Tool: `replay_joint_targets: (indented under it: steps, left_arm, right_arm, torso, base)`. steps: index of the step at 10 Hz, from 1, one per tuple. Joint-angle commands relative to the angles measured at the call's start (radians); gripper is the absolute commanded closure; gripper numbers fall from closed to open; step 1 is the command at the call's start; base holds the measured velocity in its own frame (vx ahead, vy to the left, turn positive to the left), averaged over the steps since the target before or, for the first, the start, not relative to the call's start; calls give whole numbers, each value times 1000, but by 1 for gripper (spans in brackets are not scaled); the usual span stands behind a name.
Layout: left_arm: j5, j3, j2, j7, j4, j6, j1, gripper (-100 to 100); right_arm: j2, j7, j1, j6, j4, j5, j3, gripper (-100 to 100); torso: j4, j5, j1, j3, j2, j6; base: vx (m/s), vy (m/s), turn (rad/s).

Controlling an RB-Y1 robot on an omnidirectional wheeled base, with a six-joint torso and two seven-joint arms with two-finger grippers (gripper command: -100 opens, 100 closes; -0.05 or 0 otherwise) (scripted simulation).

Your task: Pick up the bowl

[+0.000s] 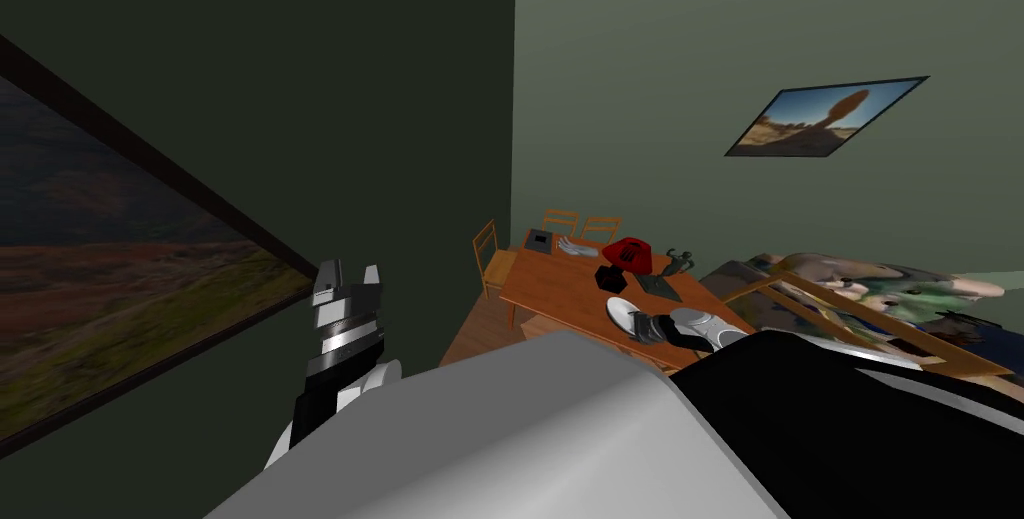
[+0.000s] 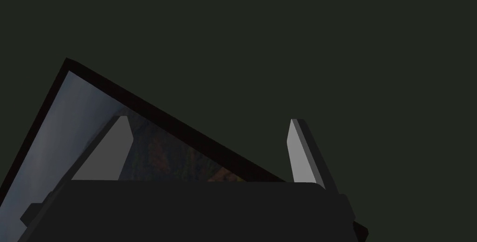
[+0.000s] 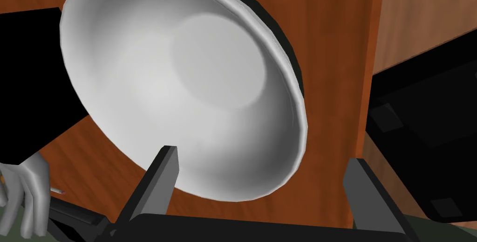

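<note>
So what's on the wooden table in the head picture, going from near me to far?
White round bowl → small black block → red rounded object → dark grey square box.

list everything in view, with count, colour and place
bowl: one, white, near end of the table
table: one, orange-brown wood, by the green wall
chairs: three, light wood, around the table's far end
red thing: one, red, mid table
framed picture: one, blue and brown, on the green wall
left gripper: one, grey fingers, open, raised by the dark wall
right gripper: one, grey fingers, open, at the bowl's rim
</note>
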Motion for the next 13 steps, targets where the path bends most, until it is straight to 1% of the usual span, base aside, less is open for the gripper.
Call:
replay_joint_targets:
  steps: [1,2,3,4,5,6,10,11,12,13]
  left_arm:
    - [0,0,0,0,0,0,0,0]
    - [0,0,0,0,0,0,0,0]
    - [0,0,0,0,0,0,0,0]
    - [0,0,0,0,0,0,0,0]
    - [0,0,0,0,0,0,0,0]
    - [0,0,0,0,0,0,0,0]
    - [0,0,0,0,0,0,0,0]
    - [0,0,0,0,0,0,0,0]
    - [0,0,0,0,0,0,0,0]
    - [0,0,0,0,0,0,0,0]
  right_arm:
    - [0,0,0,0,0,0,0,-100]
    - [3,4,-2,-7,7,1,3,0]
    - [33,10,-3,14,17,5,4,-100]
    - [57,15,-3,31,26,8,6,-100]
    - [48,21,-3,13,32,4,0,-100]
    - [50,23,-3,16,33,4,0,100]
    - [51,22,-3,16,33,4,-1,100]
    - [51,22,-3,16,33,4,-1,0]
    - [21,8,-3,6,13,4,4,100]
    - [3,4,-2,-6,6,1,3,100]
  torso:
    - [0,0,0,0,0,0]
    - [0,0,1,0,0,0]
    - [0,1,2,0,1,0]
    - [0,0,0,0,0,0]
    - [0,0,-1,0,0,0]
    - [0,0,0,0,0,0]
    - [0,1,2,0,1,0]
    - [0,1,3,0,1,0]
    - [0,1,3,1,1,0]
    - [0,3,5,1,2,0]
  base:
    - [9,-21,25]
    - [0,0,0]
    - [10,-34,66]
    - [22,-61,97]
    - [11,-30,22]
    - [0,0,0]
    - [-1,1,-3]
    - [0,0,0]
    - [-8,24,-58]
    - [-16,60,-107]
